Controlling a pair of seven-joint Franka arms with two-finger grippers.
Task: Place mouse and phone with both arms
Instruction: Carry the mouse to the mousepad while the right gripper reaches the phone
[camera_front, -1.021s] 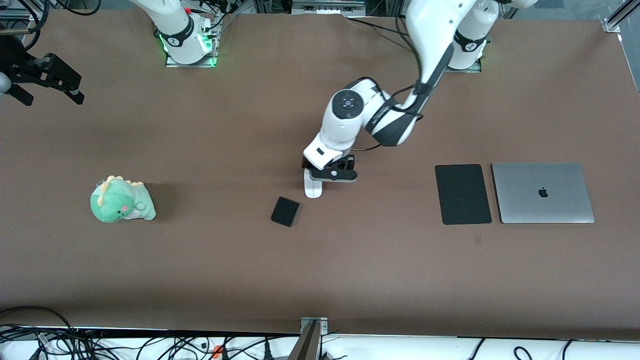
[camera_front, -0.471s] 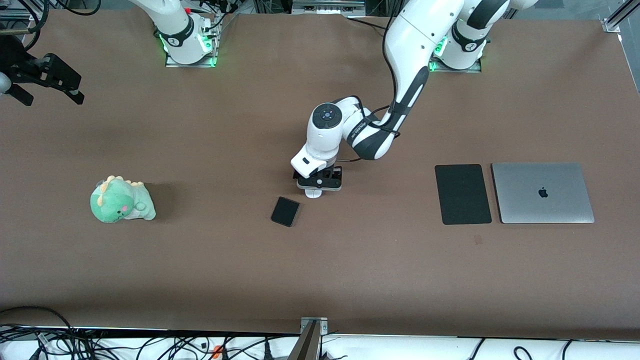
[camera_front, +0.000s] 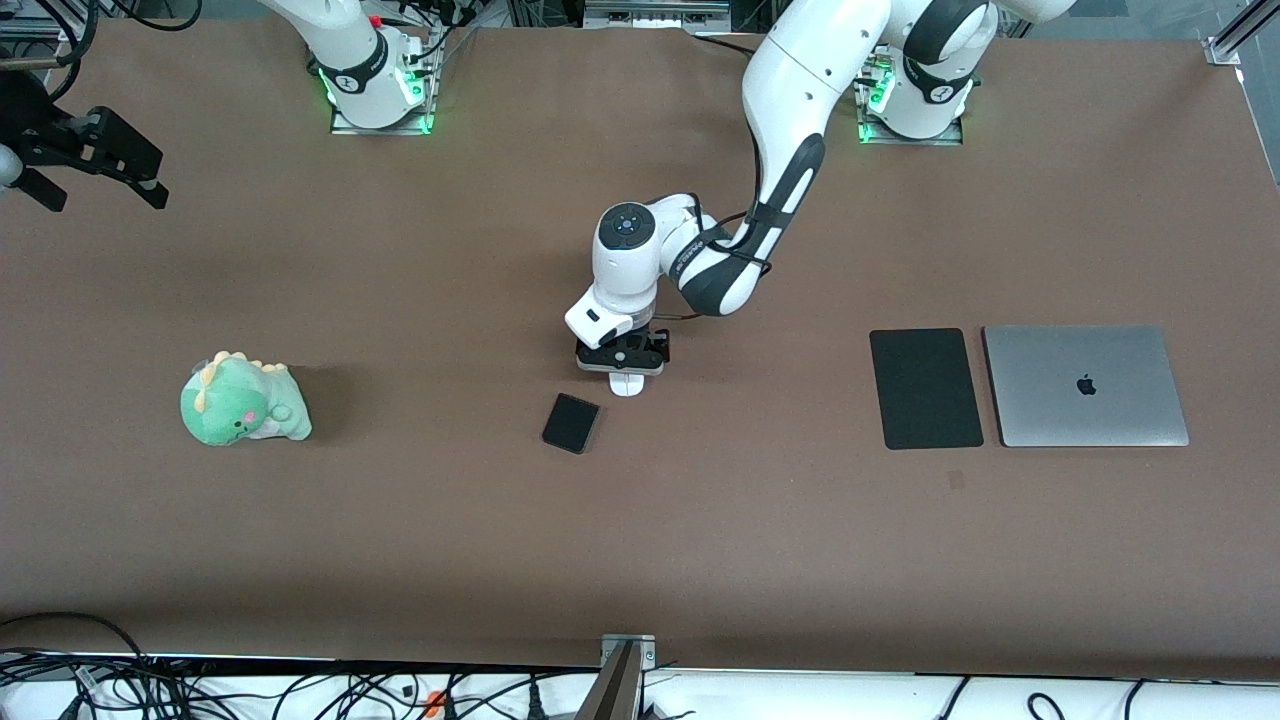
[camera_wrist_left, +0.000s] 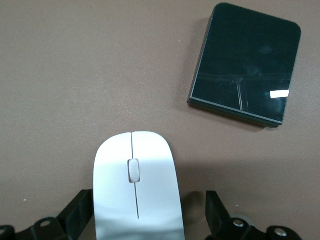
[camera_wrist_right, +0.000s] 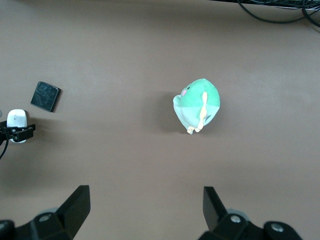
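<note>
- Brown table (camera_front: 700, 540) carried one green plush dinosaur (camera_front: 243, 402), one phone (camera_front: 571, 423), one mouse (camera_front: 626, 384), one mouse pad (camera_front: 925, 388) and one laptop (camera_front: 1086, 385).
- Right gripper (camera_wrist_right: 142, 210) waited open, high over the table near the dinosaur.
- Left gripper (camera_wrist_left: 150, 216) straddled the mouse at mid-table, jaws spread, not touching it.
- Glossy shell could squirt free if squeezed off-centre, perhaps knocking the phone just beside it.
</note>
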